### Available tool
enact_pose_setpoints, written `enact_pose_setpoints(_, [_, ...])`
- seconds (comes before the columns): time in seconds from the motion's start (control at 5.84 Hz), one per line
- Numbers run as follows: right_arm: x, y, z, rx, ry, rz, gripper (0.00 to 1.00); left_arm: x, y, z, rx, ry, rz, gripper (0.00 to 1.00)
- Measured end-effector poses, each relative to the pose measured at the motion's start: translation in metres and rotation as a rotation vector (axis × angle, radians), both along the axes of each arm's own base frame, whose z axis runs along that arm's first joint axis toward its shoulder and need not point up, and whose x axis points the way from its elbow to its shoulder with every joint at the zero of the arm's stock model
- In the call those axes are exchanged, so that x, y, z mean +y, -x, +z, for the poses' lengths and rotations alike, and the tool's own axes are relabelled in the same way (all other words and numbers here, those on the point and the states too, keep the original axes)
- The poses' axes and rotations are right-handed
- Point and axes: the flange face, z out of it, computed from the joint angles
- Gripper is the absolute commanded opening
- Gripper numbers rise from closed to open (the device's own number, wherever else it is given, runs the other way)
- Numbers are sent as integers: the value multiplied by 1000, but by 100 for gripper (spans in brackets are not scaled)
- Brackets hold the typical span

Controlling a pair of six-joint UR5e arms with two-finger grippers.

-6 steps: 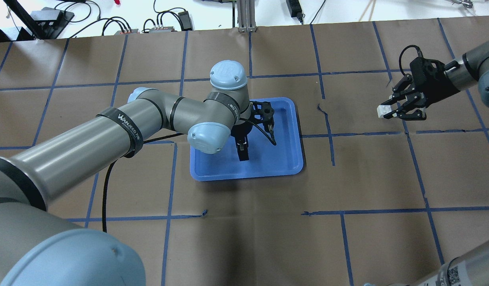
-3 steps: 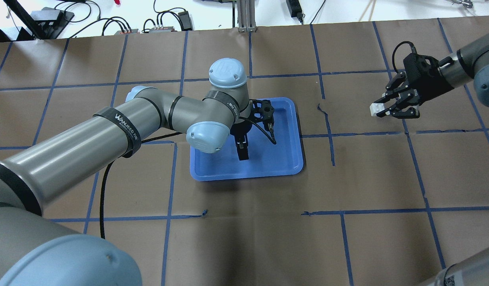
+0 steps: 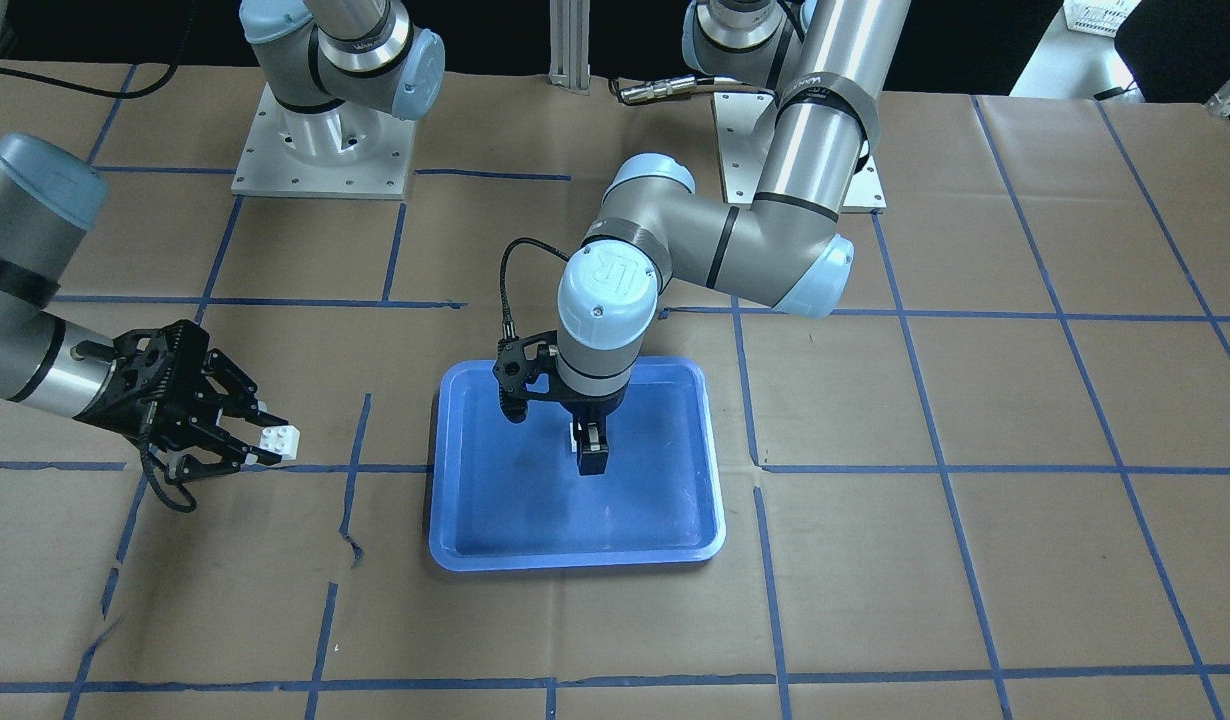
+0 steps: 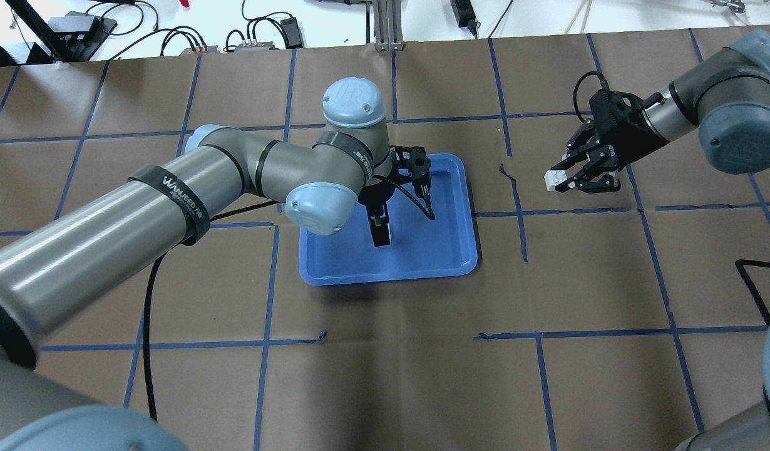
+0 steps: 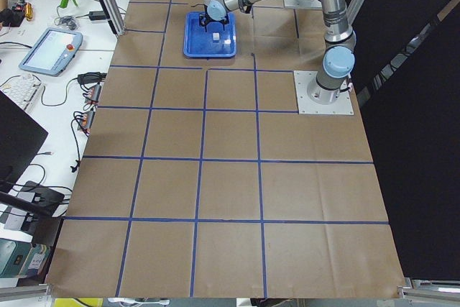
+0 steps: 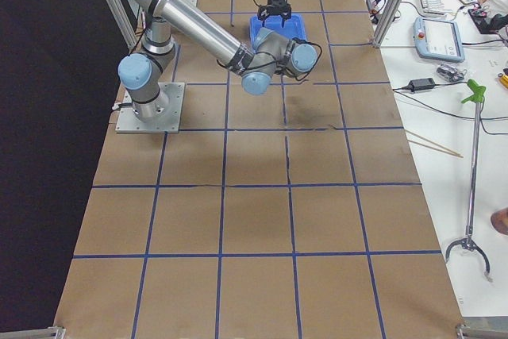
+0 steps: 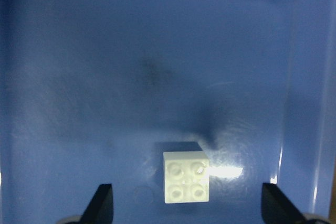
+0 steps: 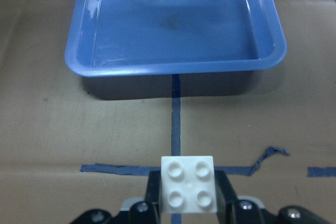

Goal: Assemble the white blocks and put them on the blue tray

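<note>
My right fingers (image 8: 151, 196) are pressed against opposite sides of a white block (image 8: 188, 183). It sits squarely at their tips with its four studs facing my wrist camera. So my right gripper (image 4: 563, 180) is clamped on that block, holding it over the brown paper table (image 4: 391, 376) near a line of blue tape. It is well apart from the blue tray (image 4: 451, 254). From my right wrist the tray lies straight ahead, with its near rim facing the held block.

My left fingers (image 7: 102, 205) are spread wide and grip nothing. In my left wrist view only their dark tips show, at the bottom corners. The second white block (image 7: 186, 177) lies between the tips, studs up, touching neither. My left gripper (image 3: 592, 462) points straight down above the tray. Its tips hang above the block.

The tray is where the contents matter. It holds that second block, which rests flat on the glossy blue floor, inside the raised rim. It lies near the middle of the tray. The tray itself sits flat on the brown paper, among the blue tape grid lines.

The two blocks are apart and not joined.
</note>
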Motion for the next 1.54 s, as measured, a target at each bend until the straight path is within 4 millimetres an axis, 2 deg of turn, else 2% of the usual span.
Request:
enact_pose_setpoints(0.17, [2,-11,-3,-14,1,10,33,8,-24,42,-11,-21,80,99])
enact_pose_setpoints(0.51, [1,-31,-2,-12,10,17,33,20,-87,123,-32,-71,270,99])
enact_pose_setpoints(0.68, [-1,-53,1,1,16,10,33,29,-112,152,-40,-92,331,98])
enact_pose_setpoints(0.86, [-3,-84,5,17,21,-9,33,42,-132,180,-37,-88,397,97])
enact_pose_setpoints(1.2, [7,-148,1,36,32,-79,33,68,-151,223,-25,-26,545,98])
enact_pose_setpoints(1.37, [18,-172,-8,35,52,-120,33,69,-167,236,-18,-1,632,98])
enact_pose_setpoints(1.54, [27,-193,-18,30,67,-148,33,66,-193,246,-10,18,745,98])
